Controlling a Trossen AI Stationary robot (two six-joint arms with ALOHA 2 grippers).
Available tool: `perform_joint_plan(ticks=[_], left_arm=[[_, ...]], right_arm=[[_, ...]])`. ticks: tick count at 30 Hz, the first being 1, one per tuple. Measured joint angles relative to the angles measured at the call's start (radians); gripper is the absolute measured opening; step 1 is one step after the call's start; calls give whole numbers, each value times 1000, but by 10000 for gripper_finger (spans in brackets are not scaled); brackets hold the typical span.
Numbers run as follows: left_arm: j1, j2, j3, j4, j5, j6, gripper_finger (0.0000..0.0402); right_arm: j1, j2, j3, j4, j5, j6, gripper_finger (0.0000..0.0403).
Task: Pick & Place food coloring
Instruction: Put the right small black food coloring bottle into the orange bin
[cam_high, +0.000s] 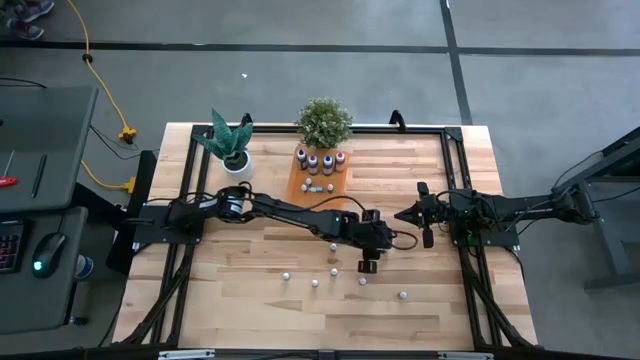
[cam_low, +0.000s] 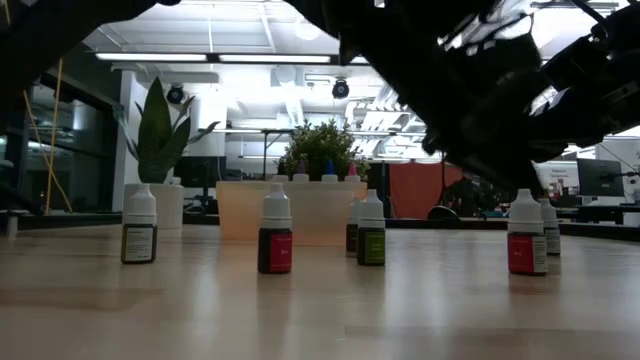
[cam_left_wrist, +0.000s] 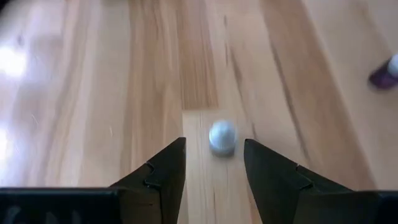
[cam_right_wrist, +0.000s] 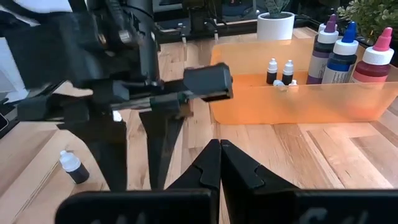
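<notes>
Wood, high view: pale butcher-block table (cam_high: 250, 300), planks running left to right, dark frame rails around it.
Tray, high view: orange rectangular tray (cam_high: 300, 186) at the back centre, holding taller bottles with coloured caps and a couple of tiny ones.
Plants, high view: spiky-leaved plant in a white pot (cam_high: 232, 148) left of the tray; bushy green plant (cam_high: 323, 121) behind it.
Food coloring, high view: small white-capped bottles (cam_high: 315, 283) scattered upright on the front half of the table, well apart from each other.
Left gripper, high view: reached to mid-table (cam_high: 369, 265), poised over one of the scattered bottles.
Right gripper, high view: parked at the right side (cam_high: 403, 215), pointing toward the centre.
Labels, low view: bottles standing in a row, white conical caps, dark bodies; labels olive (cam_low: 139, 242), red (cam_low: 275, 250), green (cam_low: 371, 245), red (cam_low: 525, 253); print too small to read.
Tray, low view: translucent, peach-toned wall (cam_low: 240, 212) behind the row.
Arms, low view: dark blurred bulk overhead.
Left wrist view: two dark wedge-shaped fingers (cam_left_wrist: 163, 177) parted about halfway, holding nothing; round white cap of one bottle (cam_left_wrist: 222, 136) seen from above, just beyond the gap between the tips, apart from both.
Stray bottle, left wrist view: purple-bodied one (cam_left_wrist: 385, 73) at the edge.
Right wrist view: own dark fingers (cam_right_wrist: 233, 168) pressed together, gripping nothing.
Tall bottles, right wrist view: purple, blue and pink caps (cam_right_wrist: 348, 46) in the tray; no writing legible.
</notes>
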Motion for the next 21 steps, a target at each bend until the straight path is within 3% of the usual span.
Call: perform_joint_plan(ticks=[21], left_arm=[[19,39,1,57,62,-4,157]], right_arm=[[0,0,0,-3,0,0,0]])
